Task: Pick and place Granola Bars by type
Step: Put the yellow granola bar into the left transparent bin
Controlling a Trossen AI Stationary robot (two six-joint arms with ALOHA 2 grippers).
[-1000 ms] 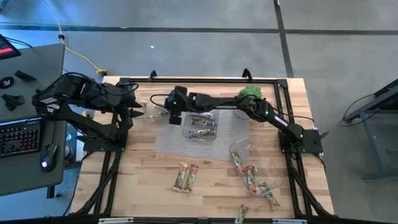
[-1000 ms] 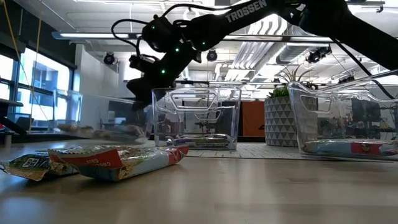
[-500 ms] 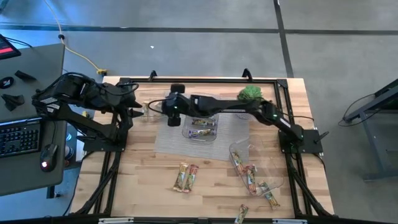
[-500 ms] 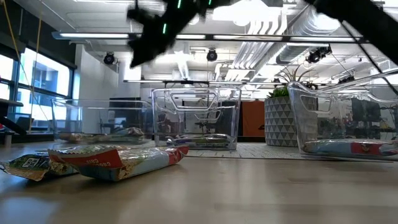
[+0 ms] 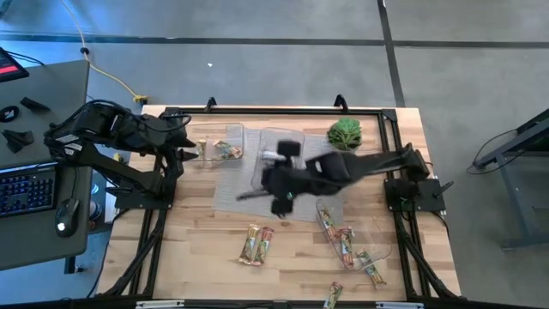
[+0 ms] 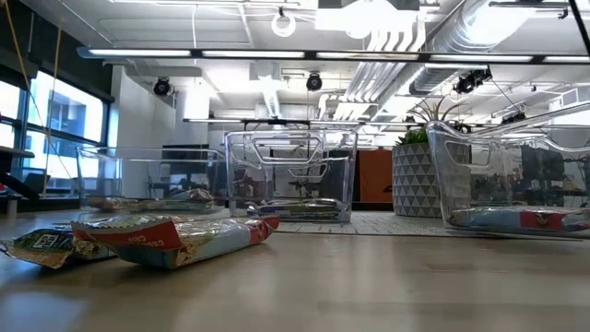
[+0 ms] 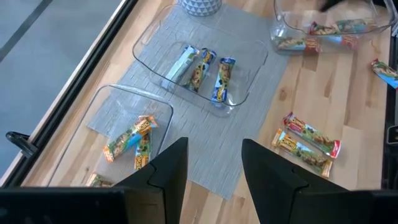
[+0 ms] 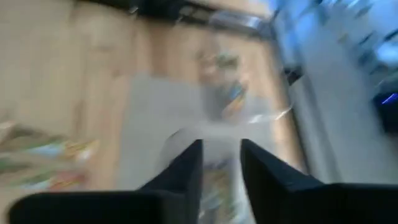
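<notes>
Wrapped granola bars lie flat in three clear trays. The far-left tray (image 5: pixel 219 150) holds orange ones (image 7: pixel 134 142). The middle tray (image 7: pixel 242 93) holds three bluish ones (image 7: pixel 204 70). The right tray (image 5: pixel 377 249) holds several (image 5: pixel 345 243). Two loose bars (image 5: pixel 256 245) and one more (image 5: pixel 333 294) lie on the wood. My right gripper (image 5: pixel 276 184), blurred, is closing as it moves above the middle tray (image 8: pixel 221 163). My left gripper (image 7: pixel 214 168) waits open by the table's left edge (image 5: pixel 184 150).
A small green potted plant (image 5: pixel 345 131) stands at the far edge beside the right arm. A grey mat (image 7: pixel 249 149) lies under the trays. In the low view the loose bars (image 6: pixel 175 235) lie in front of the trays (image 6: pixel 290 175). A desk with a keyboard (image 5: pixel 26 184) stands left of the table.
My right gripper has risen from over the far-left tray, out of the low view. It has swung fast toward the table's right and near side, and is now above the middle tray.
</notes>
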